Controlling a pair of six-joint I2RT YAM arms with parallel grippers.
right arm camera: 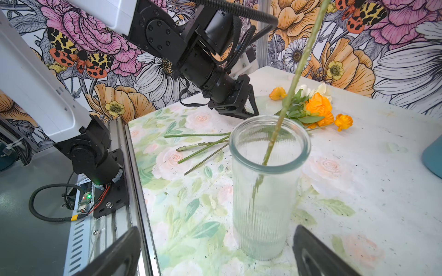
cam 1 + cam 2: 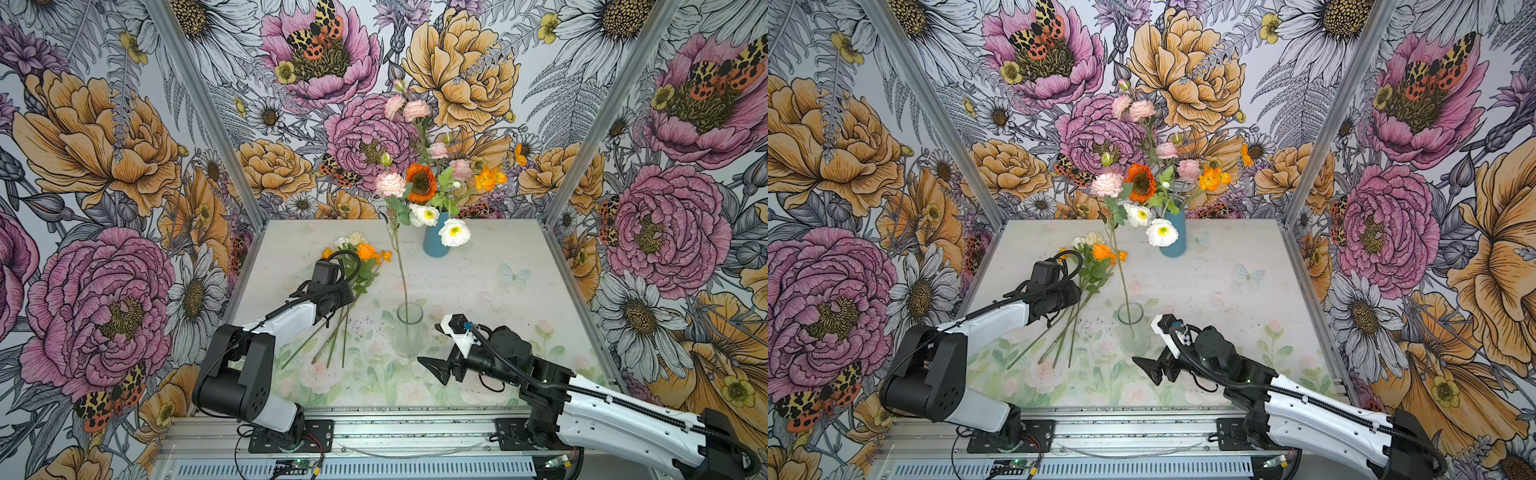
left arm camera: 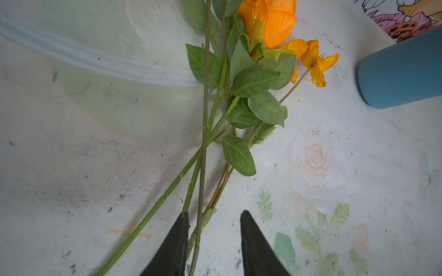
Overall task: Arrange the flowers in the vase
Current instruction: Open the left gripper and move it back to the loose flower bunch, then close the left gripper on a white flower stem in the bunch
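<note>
A clear ribbed glass vase (image 2: pixel 409 332) (image 1: pixel 267 186) stands mid-table with one long-stemmed pink flower (image 2: pixel 390 184) leaning in it. Several loose flowers (image 2: pixel 357 270) (image 2: pixel 1096 266) with orange (image 3: pixel 270 21) and cream heads lie on the table to its left, stems fanned toward the front. My left gripper (image 2: pixel 332 320) (image 3: pixel 214 213) is down over those stems. Its jaws stand apart, with two thin stems (image 3: pixel 199 229) between them against one finger and the other finger clear. My right gripper (image 2: pixel 432 368) (image 1: pixel 216 229) hangs wide open just in front of the glass vase, holding nothing.
A blue vase (image 2: pixel 434 243) (image 3: pixel 404 71) at the back of the table (image 2: pixel 498 291) holds a bunch of pink, white and orange flowers and a sunflower (image 2: pixel 420 182). Floral-papered walls close three sides. An aluminium rail (image 2: pixel 395 432) runs along the front edge.
</note>
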